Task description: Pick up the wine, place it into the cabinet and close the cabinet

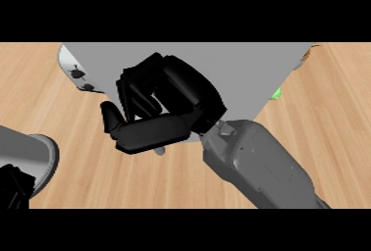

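**Right hand raised at centre, left hand low at the near-left edge**

The right forearm (257,164) comes in from the near right and slants up toward the centre. Its wrist bends so the right hand (156,130) turns leftward, thumb side facing the view. The fingers (174,81) arch far and curl down over the palm; the thumb (110,116) sticks out on the left. The left forearm (25,149) shows at the near-left edge, with the left hand (13,188) only partly in view below it.
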